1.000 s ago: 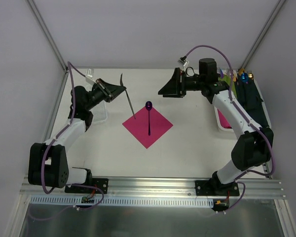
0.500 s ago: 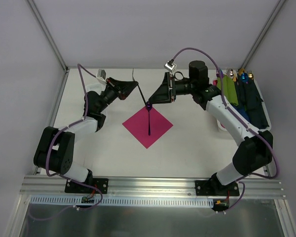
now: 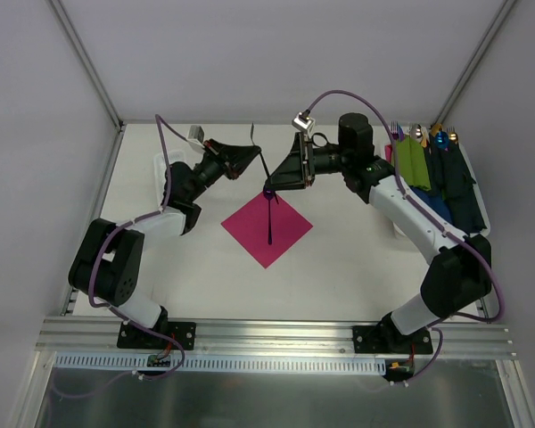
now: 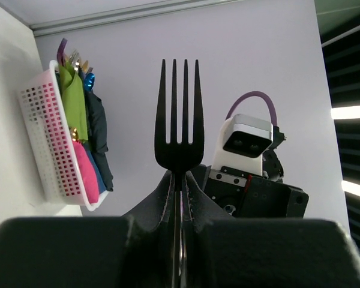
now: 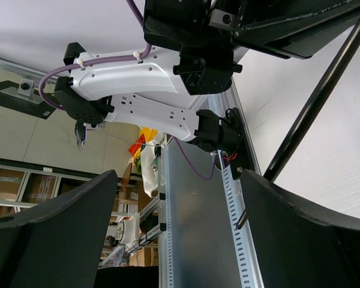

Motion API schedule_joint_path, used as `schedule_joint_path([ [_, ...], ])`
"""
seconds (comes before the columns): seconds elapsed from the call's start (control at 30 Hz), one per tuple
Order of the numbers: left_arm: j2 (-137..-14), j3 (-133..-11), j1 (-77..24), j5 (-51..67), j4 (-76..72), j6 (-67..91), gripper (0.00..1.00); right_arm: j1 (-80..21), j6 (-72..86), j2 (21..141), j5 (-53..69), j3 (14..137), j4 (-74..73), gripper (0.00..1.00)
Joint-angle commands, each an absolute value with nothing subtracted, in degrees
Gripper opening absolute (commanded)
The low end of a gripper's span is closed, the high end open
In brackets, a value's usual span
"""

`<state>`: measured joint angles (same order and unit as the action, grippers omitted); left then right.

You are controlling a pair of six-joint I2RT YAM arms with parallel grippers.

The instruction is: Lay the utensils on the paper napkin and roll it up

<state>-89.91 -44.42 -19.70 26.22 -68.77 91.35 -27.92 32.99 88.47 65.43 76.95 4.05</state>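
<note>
Near white surface's (image 3: 357,259) far edge, slim dark four-tined fork (image 4: 179,120) clamped in left jaws, right jaws spread wide by its handle, glossy dark-purple spoon (image 3: 270,218) on square magenta paper napkin (image 3: 248,227).

The top view looks steeply down from above and behind the near edge and takes in the whole bench (image 3: 357,259). The left wrist view sits just behind the left claw (image 4: 179,180), sighting close along the fork (image 4: 180,108) toward the basket (image 4: 39,120) at the bench's right edge. The right wrist view looks out through the right claw (image 5: 177,234) at the left arm (image 5: 144,108), very near. Each wrist view catches the other arm, and the top view shows both over the bench's far middle.
</note>
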Motion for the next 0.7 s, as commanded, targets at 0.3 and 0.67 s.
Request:
schedule_joint_path([
  [0.3, -90.62, -48.78, -20.65, 24.96, -96.33, 93.43, 0.00, -22.52, 35.07, 85.52, 66.01, 80.15, 7.29, 0.87],
  [0.67, -90.79, -52.56, -20.92, 25.58, -96.33, 94.83, 0.00, -19.77, 35.51, 85.69, 64.77, 77.61, 7.03, 0.86],
])
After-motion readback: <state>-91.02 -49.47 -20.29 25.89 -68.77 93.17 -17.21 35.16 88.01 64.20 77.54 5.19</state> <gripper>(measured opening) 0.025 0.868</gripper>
